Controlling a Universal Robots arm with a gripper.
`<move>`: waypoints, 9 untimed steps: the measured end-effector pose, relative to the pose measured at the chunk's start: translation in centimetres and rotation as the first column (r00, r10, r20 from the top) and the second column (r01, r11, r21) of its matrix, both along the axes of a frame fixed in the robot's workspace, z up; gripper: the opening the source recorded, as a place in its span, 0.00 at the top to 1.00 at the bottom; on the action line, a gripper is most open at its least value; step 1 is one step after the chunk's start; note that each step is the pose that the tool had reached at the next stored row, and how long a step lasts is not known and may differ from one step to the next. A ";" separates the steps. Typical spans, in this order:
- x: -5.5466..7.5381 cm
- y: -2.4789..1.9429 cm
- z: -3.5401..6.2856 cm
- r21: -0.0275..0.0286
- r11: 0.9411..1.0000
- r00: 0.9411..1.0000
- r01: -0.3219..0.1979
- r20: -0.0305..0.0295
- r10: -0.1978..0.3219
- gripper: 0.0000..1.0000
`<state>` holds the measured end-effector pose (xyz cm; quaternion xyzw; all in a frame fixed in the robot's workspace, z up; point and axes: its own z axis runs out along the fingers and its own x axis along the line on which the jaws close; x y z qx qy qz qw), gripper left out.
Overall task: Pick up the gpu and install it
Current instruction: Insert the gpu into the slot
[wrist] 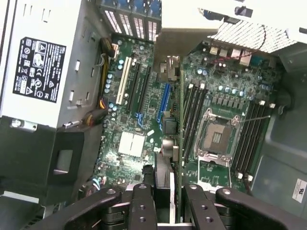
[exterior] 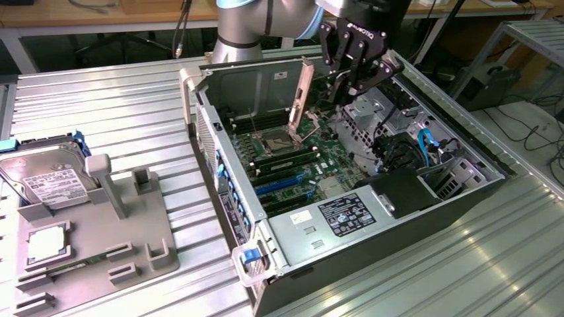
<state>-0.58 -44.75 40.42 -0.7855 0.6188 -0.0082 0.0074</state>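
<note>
One ribbed metal table [exterior: 115, 99] carries everything. An open computer case [exterior: 458, 191] lies on its side, and toward the exterior view's left sits a grey fixture tray [exterior: 132, 251] with a hard drive [exterior: 39, 178] and a square processor chip [exterior: 49, 241] in it. Wooden benches [exterior: 53, 13] with cables line the back of the room.

The gripper [exterior: 337, 89] hangs over the case's far end, its two fingers [wrist: 141, 211] drawn narrow and pinching the gpu [wrist: 165, 175] between them. The gpu stands on edge above the motherboard [exterior: 326, 162], well apart from the tray. Its silver end bracket [exterior: 302, 82] rises nearly upright, leaning slightly, on the exterior view's left of the gripper.

In the wrist view the gpu appears as a thin edge running out from between the fingers. Its long axis is parallel to the expansion slots [wrist: 127, 86] and the memory rows [wrist: 192, 112]. Whether its lower edge touches the motherboard I cannot tell.
</note>
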 end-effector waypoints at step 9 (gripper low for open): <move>0.0 0.04 -2.61 0.000 0.999 0.999 0.048 -0.001 -0.048 0.72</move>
